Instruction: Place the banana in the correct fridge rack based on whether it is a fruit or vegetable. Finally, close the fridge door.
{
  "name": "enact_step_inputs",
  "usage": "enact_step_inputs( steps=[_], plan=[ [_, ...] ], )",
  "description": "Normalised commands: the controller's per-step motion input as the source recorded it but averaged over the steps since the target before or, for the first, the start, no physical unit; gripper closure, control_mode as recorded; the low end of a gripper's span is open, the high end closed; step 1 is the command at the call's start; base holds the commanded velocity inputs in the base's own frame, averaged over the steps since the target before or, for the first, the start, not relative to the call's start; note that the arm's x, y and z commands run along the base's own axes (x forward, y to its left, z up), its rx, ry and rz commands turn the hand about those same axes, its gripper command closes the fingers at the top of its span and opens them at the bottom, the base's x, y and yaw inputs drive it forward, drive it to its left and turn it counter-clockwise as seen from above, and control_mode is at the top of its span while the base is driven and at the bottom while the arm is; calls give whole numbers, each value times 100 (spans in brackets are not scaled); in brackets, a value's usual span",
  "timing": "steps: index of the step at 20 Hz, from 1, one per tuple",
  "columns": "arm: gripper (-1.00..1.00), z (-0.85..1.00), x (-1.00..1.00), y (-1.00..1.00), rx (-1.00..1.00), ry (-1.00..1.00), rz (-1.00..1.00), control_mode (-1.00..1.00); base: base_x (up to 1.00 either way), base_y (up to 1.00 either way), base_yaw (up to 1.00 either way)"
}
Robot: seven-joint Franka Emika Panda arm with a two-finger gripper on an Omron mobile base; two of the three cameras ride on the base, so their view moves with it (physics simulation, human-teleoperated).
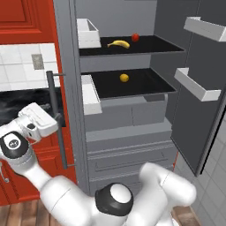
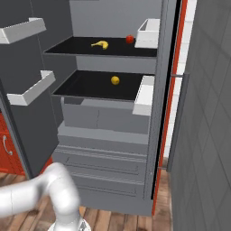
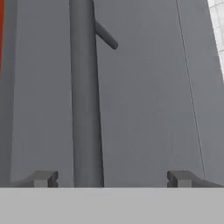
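So the fridge point(image 1: 128, 132) is wide open, with its big grey door point(image 1: 194, 88) swung out on the right side of the left base view. The other grey door panel point(image 3: 144, 109), with a long vertical handle bar point(image 3: 85, 96), sits right in front of the hand.

The upper fridge rack point(image 1: 154, 46) already has the banana point(image 1: 119, 43) on it, near the middle and toward the front edge, lying flat with its long axis running roughly along that edge. A small red fruit point(image 1: 135, 37) sits just beside it toward the back right. The rack below point(image 1: 145, 84) has the small round yellow fruit point(image 1: 124, 77). So placing looks done to me, and closing up is what's left.

The gripper point(image 3: 113, 178) is spread about as wide as it goes and holds nothing. In the hand view the handle bar stands upright between the two fingertips point(image 3: 41, 178), closer to the left one, not touching either as far as I can tell. The banana is well away, up and to the right of the hand in the left base view.
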Motion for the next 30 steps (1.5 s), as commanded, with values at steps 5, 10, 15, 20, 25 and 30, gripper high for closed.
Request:
enact_step_inputs(
  steps=[5, 10, 15, 20, 25, 30],
  plan=[
    [-100, 11, 13, -63, 8, 4, -6, -100, 0, 0, 0],
    [-100, 23, 28, -100, 14, 6, -10, -100, 0, 0, 0],
    [-100, 19, 46, -100, 10, 3, -7, -100, 0, 0, 0],
    [-100, 30, 28, -100, 6, -8, 9, -100, 0, 0, 0],
    [-100, 35, 34, -100, 5, -6, 21, -100, 0, 0, 0],
    [-100, 49, 80, -85, 11, 0, 11, -100, 0, 0, 0]
  ],
)
